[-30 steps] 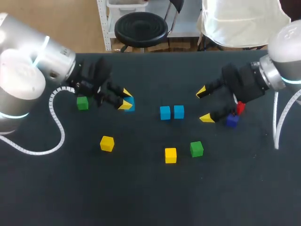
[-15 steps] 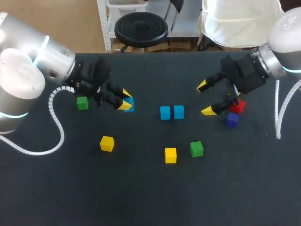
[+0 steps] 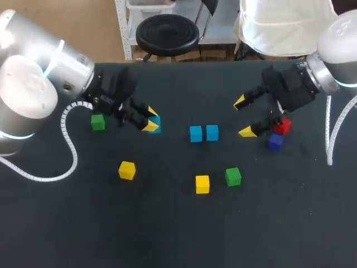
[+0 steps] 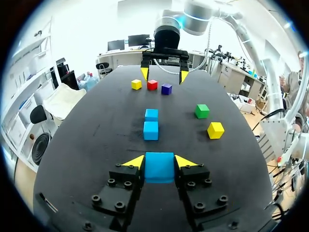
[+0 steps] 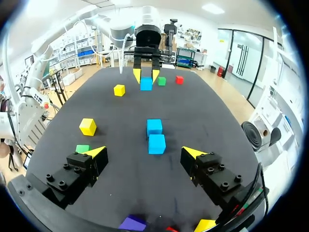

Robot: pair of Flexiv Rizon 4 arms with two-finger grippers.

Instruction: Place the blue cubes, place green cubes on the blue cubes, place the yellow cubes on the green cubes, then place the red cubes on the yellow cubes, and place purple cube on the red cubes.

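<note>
My left gripper (image 3: pixel 150 119) is shut on a blue cube (image 3: pixel 155 124); in the left wrist view this cube (image 4: pixel 159 167) sits between the yellow tips (image 4: pixel 159 162). Two more blue cubes (image 3: pixel 195 133) (image 3: pixel 212 132) stand side by side at the table's middle, ahead of the held cube (image 4: pixel 150 130). My right gripper (image 3: pixel 243 117) is open and holds nothing; it hangs to the right of the pair (image 5: pixel 157 144). A red cube (image 3: pixel 282 127) and a purple cube (image 3: pixel 275 142) lie just beside and under it.
A green cube (image 3: pixel 98 122) lies behind my left gripper. A yellow cube (image 3: pixel 127 170), another yellow one (image 3: pixel 202 183) and a green cube (image 3: pixel 233 176) lie nearer the front. A yellow cube (image 4: pixel 136 84) sits by the red one; another red cube (image 5: pixel 179 79) lies near my left arm.
My right gripper has drawn back toward the far side, uncovering the red and purple cubes. My left gripper with the blue cube has shifted slightly to the right.
</note>
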